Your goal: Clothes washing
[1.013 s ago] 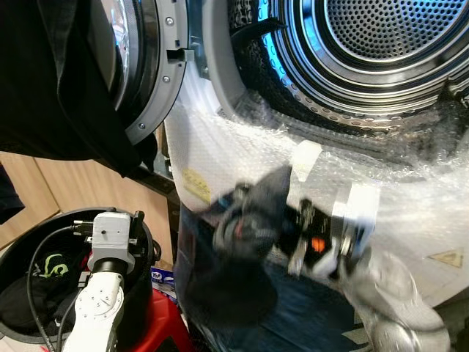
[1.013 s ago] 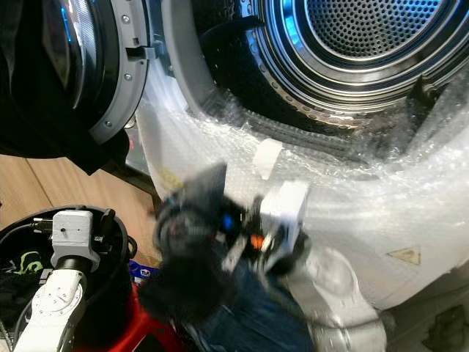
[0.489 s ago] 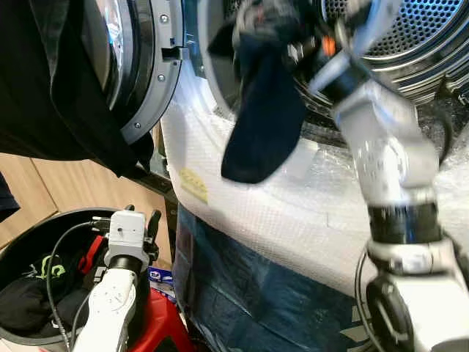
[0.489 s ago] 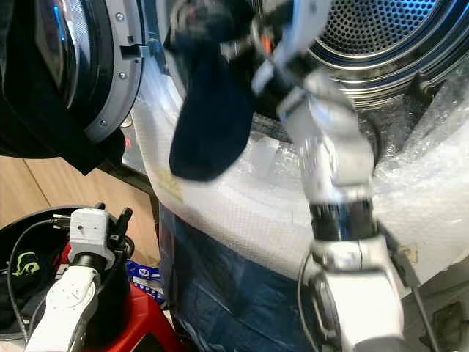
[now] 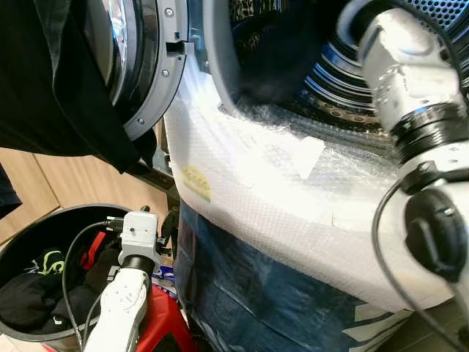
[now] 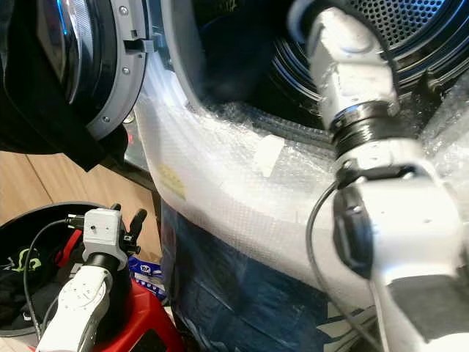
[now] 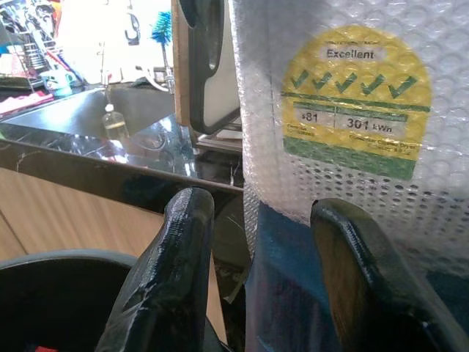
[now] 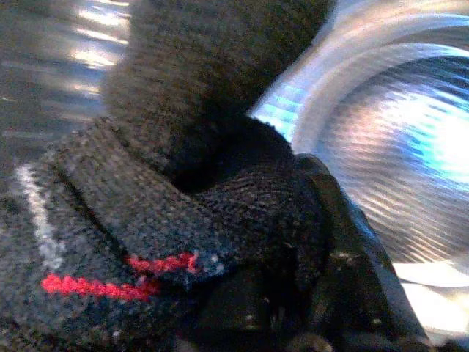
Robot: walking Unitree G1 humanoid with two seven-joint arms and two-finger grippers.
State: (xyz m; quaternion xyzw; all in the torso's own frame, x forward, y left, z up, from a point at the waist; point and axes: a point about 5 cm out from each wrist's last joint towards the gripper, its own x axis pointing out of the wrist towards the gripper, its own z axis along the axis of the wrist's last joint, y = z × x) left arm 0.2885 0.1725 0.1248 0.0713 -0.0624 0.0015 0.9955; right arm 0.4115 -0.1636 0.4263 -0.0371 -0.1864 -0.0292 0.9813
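A dark knitted sock (image 8: 168,191) with red stitches is bunched in front of the shiny washing machine drum (image 8: 410,132).

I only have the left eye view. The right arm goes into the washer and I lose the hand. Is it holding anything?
Observer: Yes. In the right wrist view the right hand is shut on a dark knit garment with red stitching.
Operator: Inside the drum?
Observer: Looks so. Shiny ribbed metal curves right behind it.
Operator: Left hand?
Observer: The left hand is open and holds nothing. It faces the yellow energy label.
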